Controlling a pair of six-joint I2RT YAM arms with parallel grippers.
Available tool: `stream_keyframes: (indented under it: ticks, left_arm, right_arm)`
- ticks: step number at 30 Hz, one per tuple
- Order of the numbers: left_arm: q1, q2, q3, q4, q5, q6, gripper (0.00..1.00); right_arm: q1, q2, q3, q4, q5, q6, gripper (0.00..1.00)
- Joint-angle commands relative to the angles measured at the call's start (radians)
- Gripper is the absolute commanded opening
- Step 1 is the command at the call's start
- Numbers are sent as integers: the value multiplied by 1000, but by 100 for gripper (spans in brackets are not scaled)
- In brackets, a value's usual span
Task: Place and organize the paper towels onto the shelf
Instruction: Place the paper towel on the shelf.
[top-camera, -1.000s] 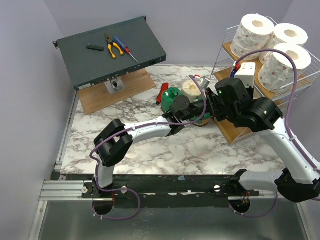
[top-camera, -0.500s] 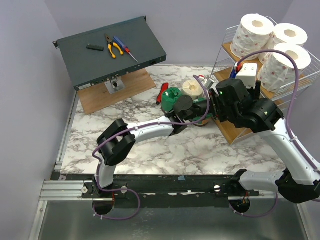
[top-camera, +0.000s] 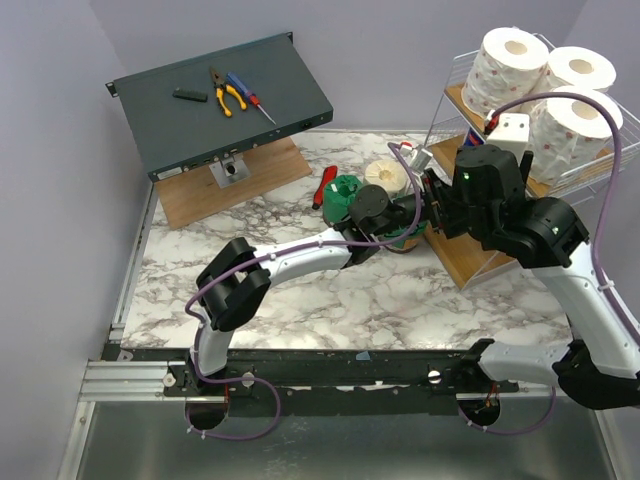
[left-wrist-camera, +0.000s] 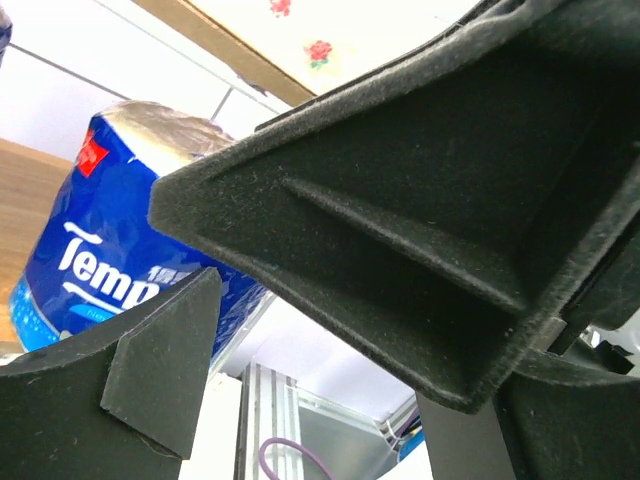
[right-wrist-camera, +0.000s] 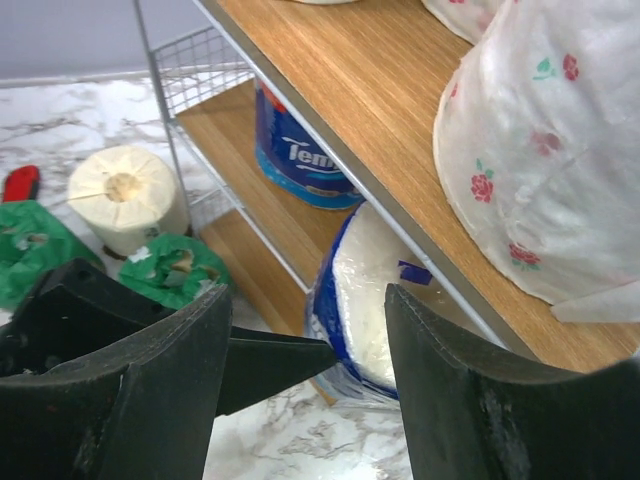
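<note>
The shelf stands at the right with three white pink-specked rolls on its top tier. In the right wrist view a blue-wrapped roll stands on the middle tier, and a second blue roll lies on its side lower down. My right gripper is open, and that lying roll shows between and beyond its fingers. My left gripper is open, and one finger reaches the lying roll's side. The left wrist view shows a blue roll close ahead. A cream roll and two green rolls stand on the table.
A red-handled tool lies beside the green roll. A dark grey metal box with tools sits tilted at the back left on a wooden board. The two grippers are crowded together at the shelf's front left corner. Wire sides enclose the tiers.
My right wrist has drawn up and to the right, away from the lower tier. My left gripper has moved slightly right toward the shelf. The rolls on the top tier are unmoved.
</note>
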Motion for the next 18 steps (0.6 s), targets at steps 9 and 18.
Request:
stream_keyframes:
  ticks: [9,18]
  left_arm:
    - [40,-100,-177,13,-84,21,74]
    - [77,-254,-438,57,-135,32,73]
  right_arm:
    - [15,-184,-138,270,-330,-87,63]
    - [16,-229,-282,321,-359,-52,32]
